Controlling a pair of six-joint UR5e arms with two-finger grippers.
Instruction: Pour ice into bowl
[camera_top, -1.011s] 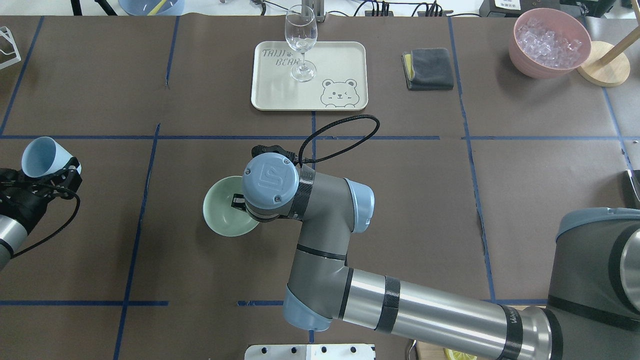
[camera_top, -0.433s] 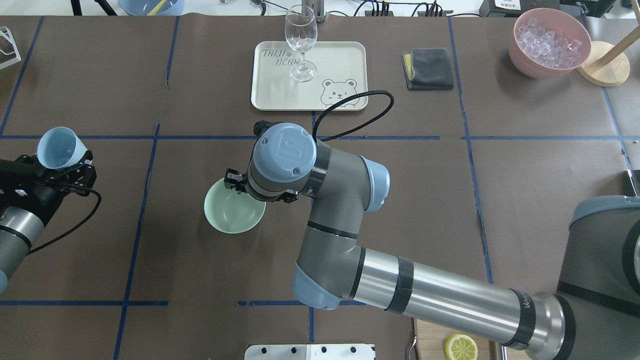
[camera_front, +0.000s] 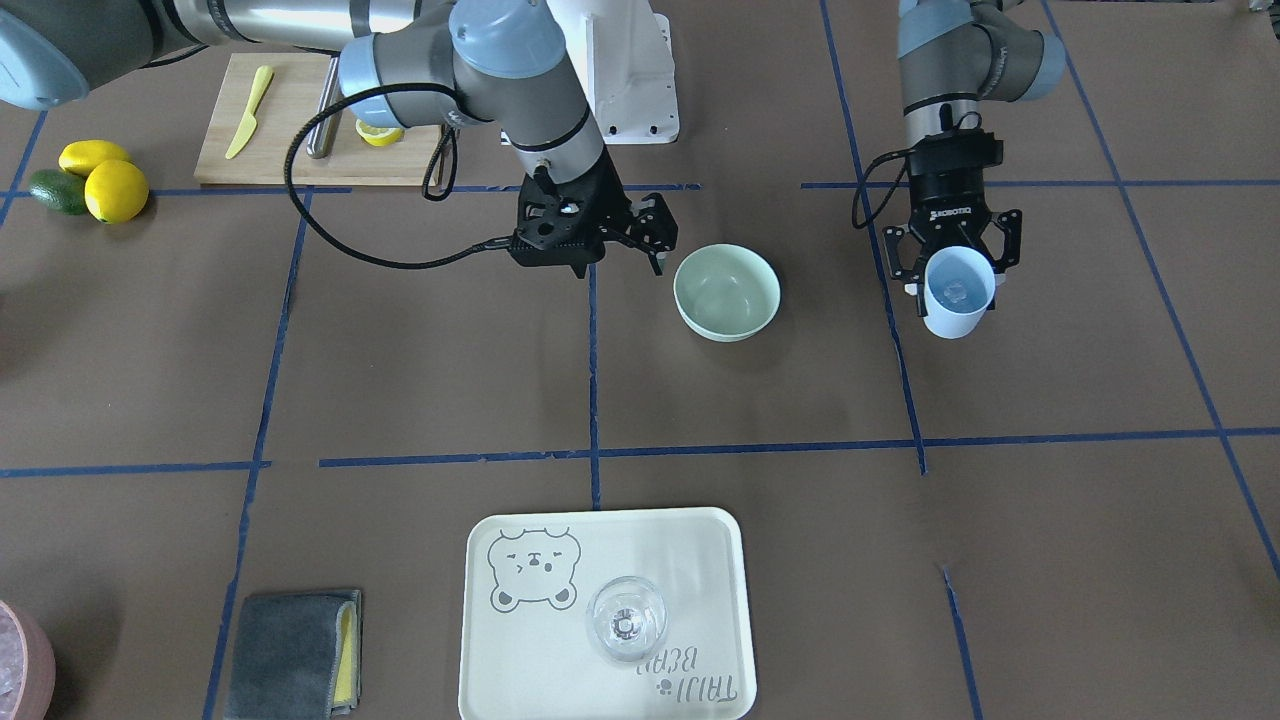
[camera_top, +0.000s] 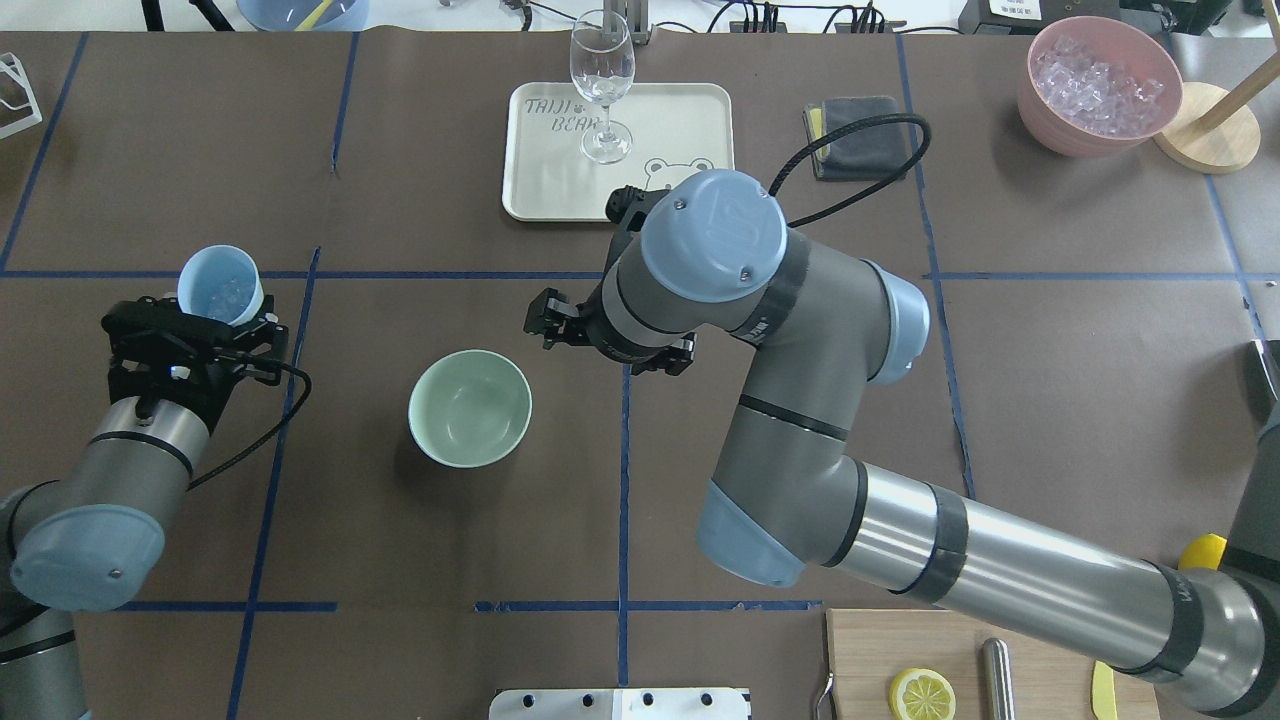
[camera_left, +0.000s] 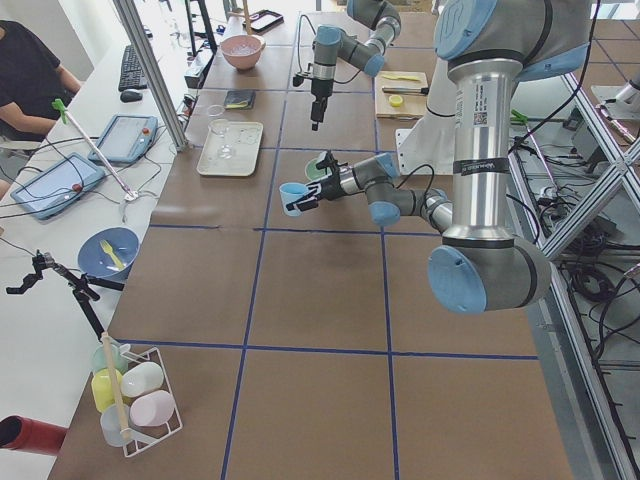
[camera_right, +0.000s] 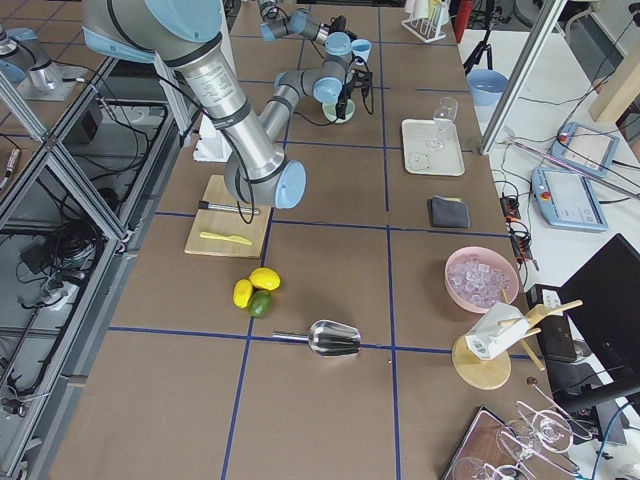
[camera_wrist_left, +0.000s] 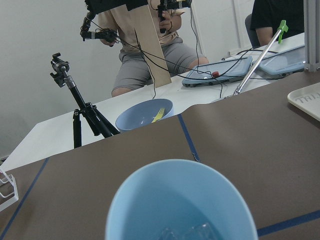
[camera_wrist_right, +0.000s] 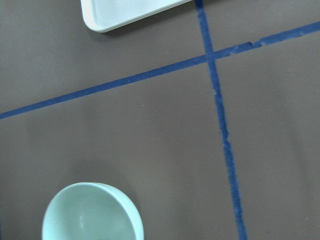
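The pale mint-green bowl (camera_top: 470, 408) stands upright and empty on the brown table; it also shows in the front view (camera_front: 727, 292) and the right wrist view (camera_wrist_right: 92, 212). My left gripper (camera_top: 205, 318) is shut on a light blue cup (camera_top: 220, 283), held above the table to the left of the bowl and apart from it. Small clear ice cubes (camera_front: 957, 291) lie in the cup's bottom and show in the left wrist view (camera_wrist_left: 185, 233). My right gripper (camera_front: 662, 240) is open and empty, just beyond the bowl's right side, not touching it.
A cream tray (camera_top: 690, 110) with a wine glass (camera_top: 602, 70) sits at the far middle. A grey cloth (camera_top: 857, 137) and a pink container of ice (camera_top: 1098, 85) are far right. A cutting board with a lemon half (camera_top: 920, 692) lies near the robot's base.
My right gripper has let go of the bowl's rim and moved up and to the right, away from it. My left gripper has carried the cup rightward toward the bowl.
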